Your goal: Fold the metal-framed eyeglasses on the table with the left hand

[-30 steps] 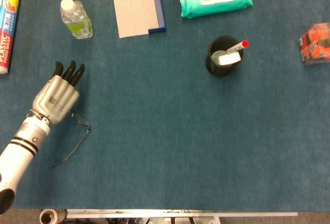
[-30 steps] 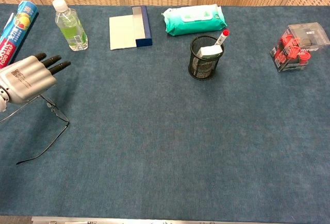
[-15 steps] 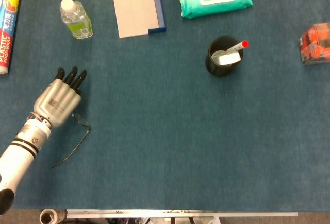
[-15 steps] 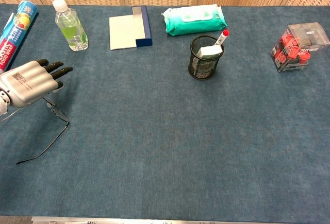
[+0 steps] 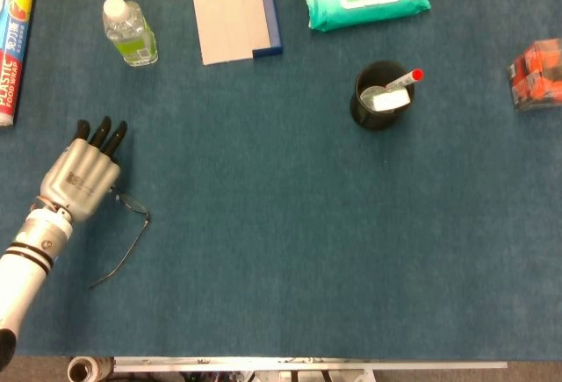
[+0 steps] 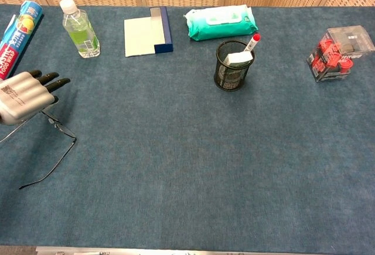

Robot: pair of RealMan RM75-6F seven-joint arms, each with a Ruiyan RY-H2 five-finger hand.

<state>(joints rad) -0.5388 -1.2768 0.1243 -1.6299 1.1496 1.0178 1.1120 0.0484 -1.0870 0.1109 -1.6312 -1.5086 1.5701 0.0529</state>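
The left hand [image 5: 81,174] hovers over the near-left part of the table [image 5: 290,224], fingers straight and close together, holding nothing; the right hand is out of view. The eyeglasses [image 5: 123,241] lie partly under it, one temple splayed out toward the near edge. To fold well, I'd press the frame down gently and sweep that open temple inward at its hinge, not dragging the whole pair

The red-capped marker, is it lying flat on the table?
No, the red-capped marker stands tilted inside the black mesh cup, with its cap sticking out above the rim.
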